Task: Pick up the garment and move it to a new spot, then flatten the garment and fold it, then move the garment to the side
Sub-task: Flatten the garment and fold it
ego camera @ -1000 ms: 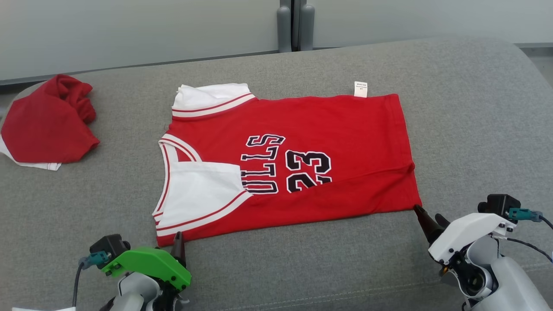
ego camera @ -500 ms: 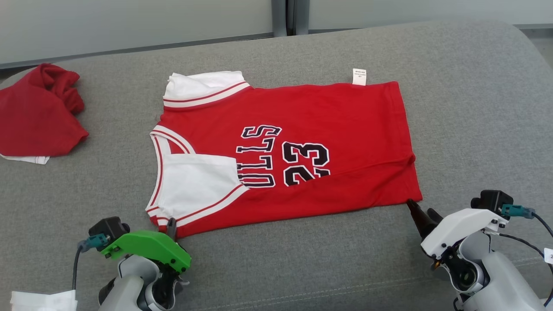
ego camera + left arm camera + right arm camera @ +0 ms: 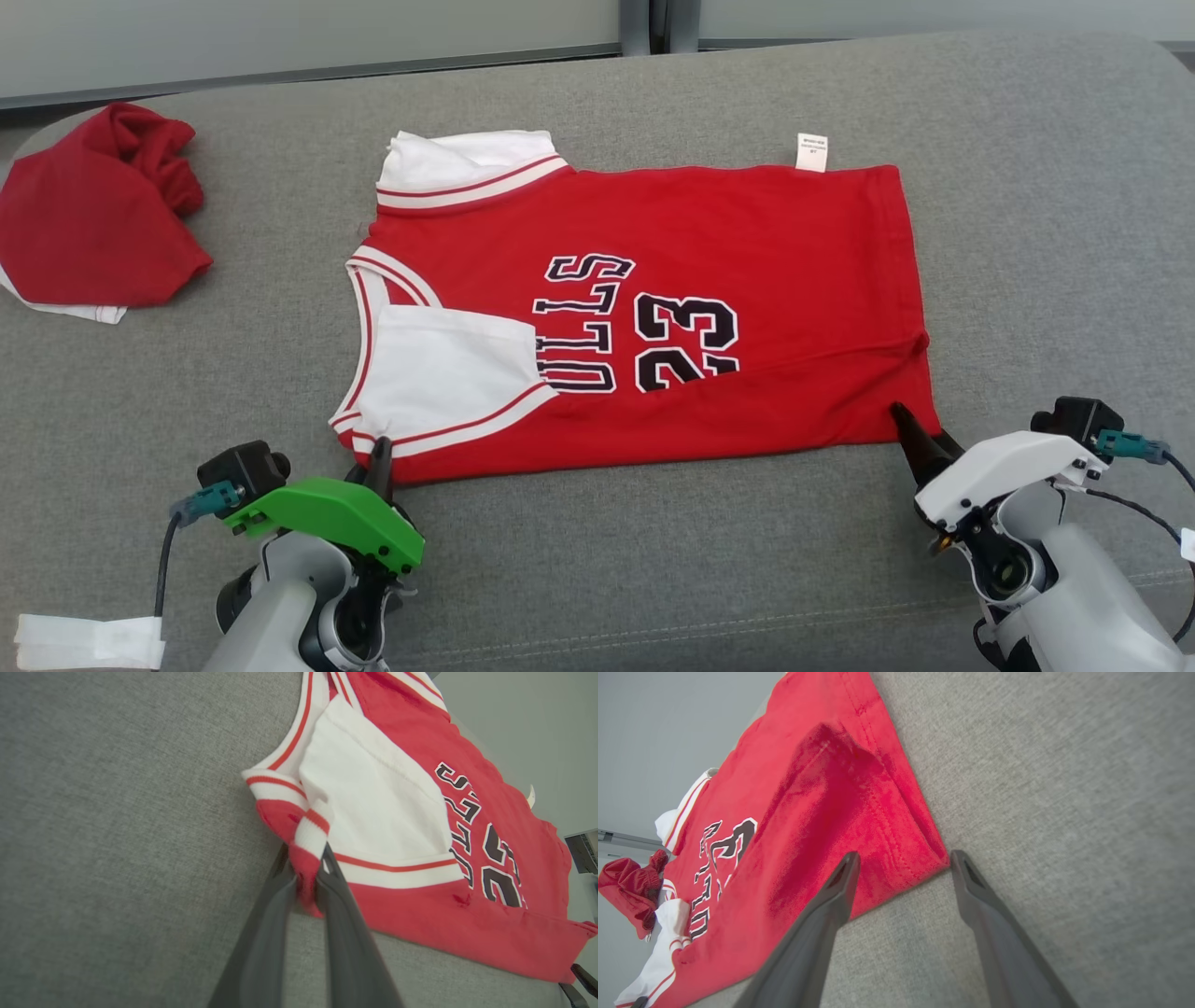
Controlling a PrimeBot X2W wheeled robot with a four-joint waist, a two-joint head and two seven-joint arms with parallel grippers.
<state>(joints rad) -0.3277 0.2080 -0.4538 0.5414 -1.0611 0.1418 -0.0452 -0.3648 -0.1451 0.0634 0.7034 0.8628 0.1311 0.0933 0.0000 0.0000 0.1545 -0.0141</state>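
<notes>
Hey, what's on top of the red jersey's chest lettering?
A white sleeve of the jersey is folded over it, leaving ULLS and 23 visible; any letters beneath the sleeve are covered.

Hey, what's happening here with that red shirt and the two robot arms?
A robot is handling a red jersey laid out on a gray cushion. Its left gripper is pinched on the near shoulder corner; its right gripper is open, fingers either side of the near hem corner. Another red garment lies bunched off to the left.
</notes>
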